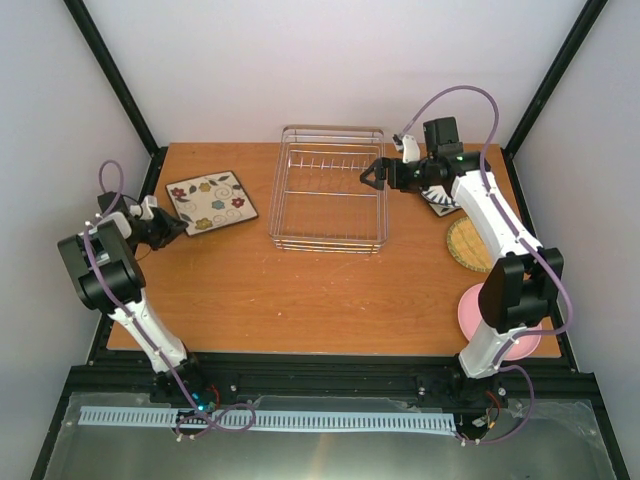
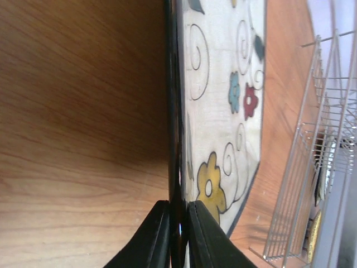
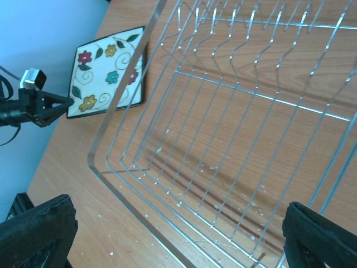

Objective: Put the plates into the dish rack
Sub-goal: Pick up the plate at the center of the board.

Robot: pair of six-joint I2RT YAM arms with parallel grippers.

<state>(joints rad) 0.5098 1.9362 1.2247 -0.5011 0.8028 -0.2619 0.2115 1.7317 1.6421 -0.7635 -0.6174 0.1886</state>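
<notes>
The square floral plate (image 1: 211,201) is held up off the table left of the dish rack (image 1: 330,188). My left gripper (image 1: 172,228) is shut on its dark rim at the near left edge. In the left wrist view the fingers (image 2: 198,234) pinch the rim of the floral plate (image 2: 223,111). My right gripper (image 1: 368,176) hangs open over the rack's right side, and the right wrist view shows the rack's wires (image 3: 223,139) between its wide-apart fingertips (image 3: 33,234). The striped plate (image 1: 441,204) is partly hidden under the right arm. The tan plate (image 1: 466,245) and the pink plate (image 1: 478,315) lie at the right.
The rack's upright prongs (image 1: 330,160) run along its far half. Black frame posts (image 1: 120,80) stand at the back corners, with white walls behind. The right arm's base (image 1: 480,360) overlaps the pink plate.
</notes>
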